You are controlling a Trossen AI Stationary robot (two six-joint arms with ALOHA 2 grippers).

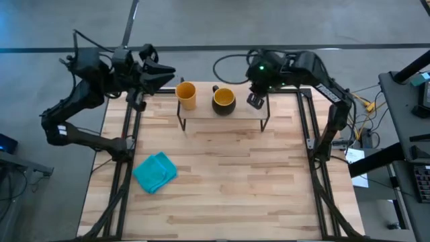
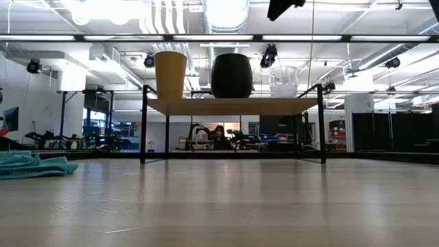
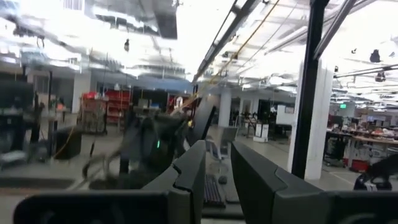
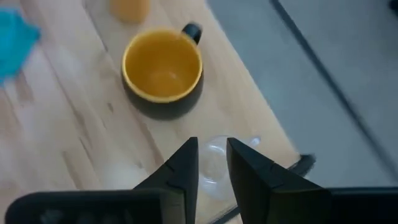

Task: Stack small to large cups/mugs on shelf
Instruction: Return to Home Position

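My right gripper (image 4: 211,163), fingers narrowly parted, hovers above the small clear glass (image 4: 214,163) at the dark mug's (image 4: 163,70) three o'clock; descending misaligned could topple it.

3 vessels stand upright in a row on the shelf (image 2: 233,106), a low light wood board on thin black legs at the table's far edge. The handleless yellow-orange cup (image 2: 170,75) is at one end and the small clear glass (image 2: 283,81) at the other. Between them sits the dark mug (image 2: 232,75), with a yellow-orange inside and a dark handle.
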